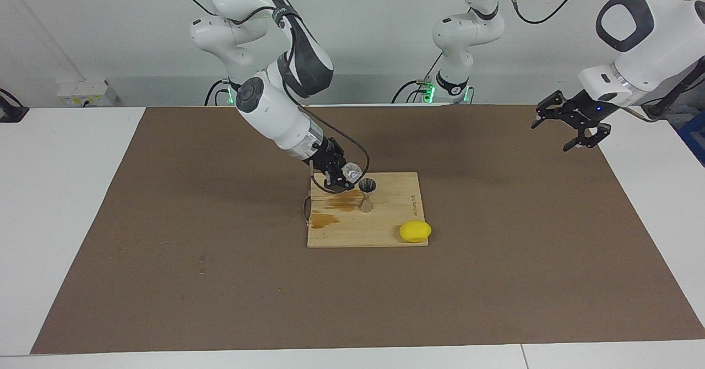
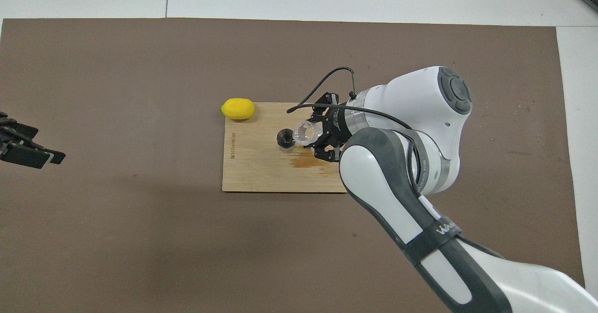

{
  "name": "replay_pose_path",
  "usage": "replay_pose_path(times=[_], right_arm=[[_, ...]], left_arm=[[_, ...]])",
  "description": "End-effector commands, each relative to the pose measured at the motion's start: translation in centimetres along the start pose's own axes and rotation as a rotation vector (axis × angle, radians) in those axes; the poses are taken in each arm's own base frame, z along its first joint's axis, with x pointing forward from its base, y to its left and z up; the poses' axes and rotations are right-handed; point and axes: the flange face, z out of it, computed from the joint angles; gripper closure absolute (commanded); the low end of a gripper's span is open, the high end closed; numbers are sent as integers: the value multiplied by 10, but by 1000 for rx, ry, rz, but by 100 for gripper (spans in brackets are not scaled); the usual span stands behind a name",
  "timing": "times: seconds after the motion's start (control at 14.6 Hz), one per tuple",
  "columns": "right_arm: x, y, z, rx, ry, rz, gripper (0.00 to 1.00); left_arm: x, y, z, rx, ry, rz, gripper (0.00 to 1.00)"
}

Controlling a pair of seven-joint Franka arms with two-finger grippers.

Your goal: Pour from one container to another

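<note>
A small clear glass tumbler [image 1: 351, 169] is held tilted on its side by my right gripper [image 1: 346, 175], its mouth turned toward the metal jigger [image 1: 367, 193]. The jigger stands upright on a wooden cutting board [image 1: 385, 231]. In the overhead view the tumbler [image 2: 305, 132] lies right beside the jigger's dark mouth [image 2: 285, 138], with my right gripper [image 2: 320, 135] shut on it. My left gripper [image 1: 574, 126] hangs open and empty over the mat at the left arm's end of the table, and it is moving; it also shows in the overhead view [image 2: 28, 150].
A yellow lemon [image 1: 415, 231] lies at the board's corner farthest from the robots, toward the left arm's end. Brown wet stains [image 1: 337, 208] mark the board beside the jigger. A brown mat [image 1: 165, 237] covers the table.
</note>
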Motion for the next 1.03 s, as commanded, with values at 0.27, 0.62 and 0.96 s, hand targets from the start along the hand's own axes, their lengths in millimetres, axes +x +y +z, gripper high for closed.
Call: replay_pose_path(times=[0.27,0.62,0.96], right_arm=[[-14,-2,-7,1,82,-4,100],[-24,0,-4,6,108,-7,100],[-28,-1,-5,21,165,-10,100]], left_arm=[[-8,46,-35,133,-21,-259,0],[-15,60,-52,207,-27,-398,0],[-13,58,-66,260,-21,-394,0]])
